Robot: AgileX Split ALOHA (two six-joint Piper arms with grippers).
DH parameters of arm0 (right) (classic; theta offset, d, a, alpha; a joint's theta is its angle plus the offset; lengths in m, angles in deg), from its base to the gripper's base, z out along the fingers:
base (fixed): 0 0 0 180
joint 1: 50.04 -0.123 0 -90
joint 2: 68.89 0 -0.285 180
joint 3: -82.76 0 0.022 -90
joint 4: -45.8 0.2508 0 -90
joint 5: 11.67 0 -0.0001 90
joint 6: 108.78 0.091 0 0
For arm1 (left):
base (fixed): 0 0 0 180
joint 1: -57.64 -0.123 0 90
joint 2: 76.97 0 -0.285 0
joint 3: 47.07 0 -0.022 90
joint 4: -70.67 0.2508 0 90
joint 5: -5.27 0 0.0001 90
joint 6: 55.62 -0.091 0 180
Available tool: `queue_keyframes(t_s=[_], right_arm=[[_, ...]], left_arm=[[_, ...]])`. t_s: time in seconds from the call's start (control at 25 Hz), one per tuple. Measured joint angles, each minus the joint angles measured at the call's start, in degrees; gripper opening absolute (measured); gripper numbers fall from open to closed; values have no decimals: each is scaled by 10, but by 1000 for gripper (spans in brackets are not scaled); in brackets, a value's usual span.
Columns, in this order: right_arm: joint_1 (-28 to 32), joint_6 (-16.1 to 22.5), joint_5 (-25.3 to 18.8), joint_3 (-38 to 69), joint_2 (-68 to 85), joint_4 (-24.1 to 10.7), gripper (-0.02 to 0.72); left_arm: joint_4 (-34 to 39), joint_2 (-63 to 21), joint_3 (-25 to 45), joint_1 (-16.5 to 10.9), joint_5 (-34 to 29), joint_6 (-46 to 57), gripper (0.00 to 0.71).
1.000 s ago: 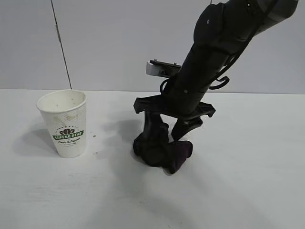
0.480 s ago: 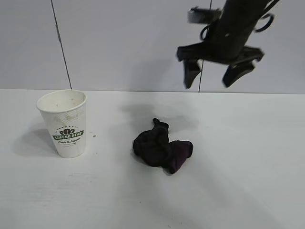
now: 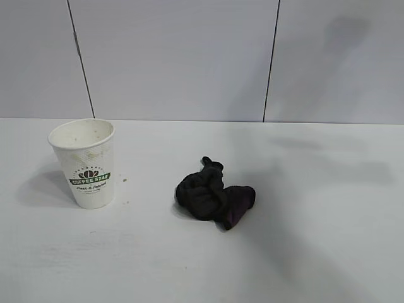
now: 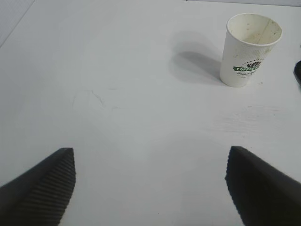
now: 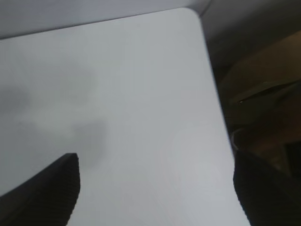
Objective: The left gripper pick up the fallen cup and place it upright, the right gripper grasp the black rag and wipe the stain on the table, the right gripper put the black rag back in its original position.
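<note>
The white COFFEE STAR cup stands upright at the left of the white table; it also shows in the left wrist view. The bunched black rag lies alone near the table's middle. Neither arm shows in the exterior view. My left gripper is open and empty over bare table, well away from the cup. My right gripper is open and empty near a rounded table corner. A tiny brown speck lies beside the cup; no larger stain shows.
A grey panelled wall stands behind the table. In the right wrist view a dark brownish area lies beyond the table's edge.
My right gripper let go of the black rag, rose away from it and left the exterior view. The rag stays where it was set down. The cup has not moved.
</note>
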Motion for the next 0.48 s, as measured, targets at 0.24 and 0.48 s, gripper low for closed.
queue_keyframes(t_s=[0.24, 0.48], right_arm=[[25, -28, -12, 0, 163, 52, 608], [25, -108, -35, 0, 356, 194, 608]], left_arm=[[0, 0, 0, 0, 0, 0, 624], [0, 0, 0, 0, 0, 0, 624]])
